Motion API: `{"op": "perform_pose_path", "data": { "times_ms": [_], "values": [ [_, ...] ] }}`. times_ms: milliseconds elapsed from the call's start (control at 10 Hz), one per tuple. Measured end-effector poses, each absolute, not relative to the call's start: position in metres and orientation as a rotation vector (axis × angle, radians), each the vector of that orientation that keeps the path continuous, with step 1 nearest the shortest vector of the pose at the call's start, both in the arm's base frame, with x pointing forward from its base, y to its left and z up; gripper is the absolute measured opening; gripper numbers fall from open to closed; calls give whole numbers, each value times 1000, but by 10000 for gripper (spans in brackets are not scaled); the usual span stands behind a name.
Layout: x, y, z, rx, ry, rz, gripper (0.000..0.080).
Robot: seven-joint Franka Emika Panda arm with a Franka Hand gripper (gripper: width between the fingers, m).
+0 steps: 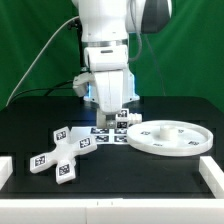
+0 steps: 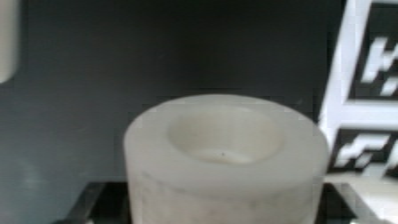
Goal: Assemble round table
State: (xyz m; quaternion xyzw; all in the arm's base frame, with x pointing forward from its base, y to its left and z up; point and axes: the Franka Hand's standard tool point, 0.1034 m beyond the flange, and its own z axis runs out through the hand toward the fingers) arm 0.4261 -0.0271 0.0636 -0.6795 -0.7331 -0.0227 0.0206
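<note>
The white cylindrical post [image 2: 222, 150] fills the wrist view, seen end-on with a shallow hollow in its top. It sits between the two dark fingers [image 2: 100, 200], which press on its sides. My gripper [image 1: 108, 108] hangs low over the black table, just behind the marker board [image 1: 110, 132], and is shut on the post. In the exterior view the hand hides only part of the post. The large rimmed round disc [image 1: 170, 137] lies flat on the exterior view's right. The cross-shaped foot piece [image 1: 62, 152] lies on the left, tags up.
The marker board's tags [image 2: 374, 70] show beside the post in the wrist view. A white edge [image 2: 6, 40] shows at that picture's border. White rails [image 1: 210, 172] bound the table's front and right side. A green curtain hangs behind.
</note>
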Motion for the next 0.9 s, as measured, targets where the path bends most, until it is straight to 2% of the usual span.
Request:
{"op": "perform_pose_path", "data": {
  "times_ms": [400,600,900],
  "values": [
    [424,-41,61,-1756,-2576,-33,411],
    [413,-46,51,-1338,-2801,4,411],
    [406,-55,44,-889,-2948,32,411]
  ]
}}
